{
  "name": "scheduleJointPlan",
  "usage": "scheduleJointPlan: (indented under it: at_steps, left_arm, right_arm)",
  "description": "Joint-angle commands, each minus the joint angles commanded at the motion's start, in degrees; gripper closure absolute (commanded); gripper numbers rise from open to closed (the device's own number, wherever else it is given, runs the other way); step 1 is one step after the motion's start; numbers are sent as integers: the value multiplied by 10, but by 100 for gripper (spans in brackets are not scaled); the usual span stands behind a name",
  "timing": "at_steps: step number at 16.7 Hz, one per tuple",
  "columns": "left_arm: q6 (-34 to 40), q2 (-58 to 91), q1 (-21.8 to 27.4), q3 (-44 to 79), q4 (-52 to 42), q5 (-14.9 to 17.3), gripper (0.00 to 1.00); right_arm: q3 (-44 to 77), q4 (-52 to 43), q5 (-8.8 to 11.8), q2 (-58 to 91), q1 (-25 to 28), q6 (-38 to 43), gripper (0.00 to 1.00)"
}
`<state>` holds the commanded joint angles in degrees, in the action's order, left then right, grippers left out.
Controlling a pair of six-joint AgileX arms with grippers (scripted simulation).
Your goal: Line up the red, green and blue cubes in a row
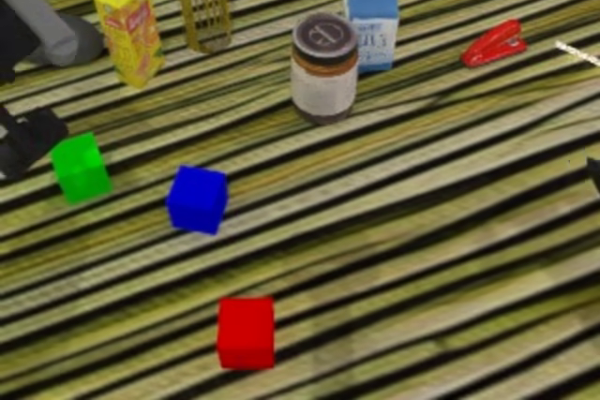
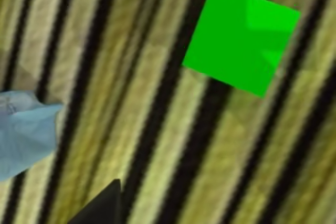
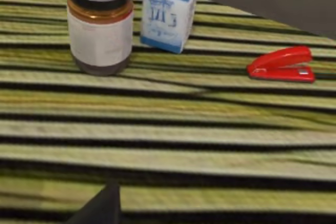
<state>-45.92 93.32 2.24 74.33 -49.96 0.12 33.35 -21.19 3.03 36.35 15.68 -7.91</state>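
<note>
Jar (image 1: pixel 324 68) lid on, contents hidden, cartons shut

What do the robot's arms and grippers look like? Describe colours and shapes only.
The left arm at the top view's left edge is a rounded grey tube ending in a black, blocky left gripper. The right gripper shows only as a black sliver at the right edge. No cables or markings are visible.

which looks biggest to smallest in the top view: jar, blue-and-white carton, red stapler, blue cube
1. jar
2. blue-and-white carton, partly hidden behind the jar, so its place is unsure
3. blue cube
4. red stapler
</note>
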Motion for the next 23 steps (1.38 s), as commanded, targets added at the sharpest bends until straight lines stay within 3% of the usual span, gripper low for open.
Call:
scheduleJointPlan:
  at_steps: [5, 9, 18, 23]
  left_arm:
    - [-111, 214, 5, 183, -117, 0, 0]
    - [-163, 309, 8, 274, -167, 1, 0]
    - [-173, 330, 6, 284, -165, 1, 0]
    - [-173, 364, 7, 218, -58, 1, 0]
  right_arm:
    - [-218, 130, -16, -235, -98, 52, 0]
    - [-317, 199, -28, -344, -144, 75, 0]
    - [-334, 212, -30, -363, -151, 79, 0]
    - [-334, 212, -30, -363, -151, 79, 0]
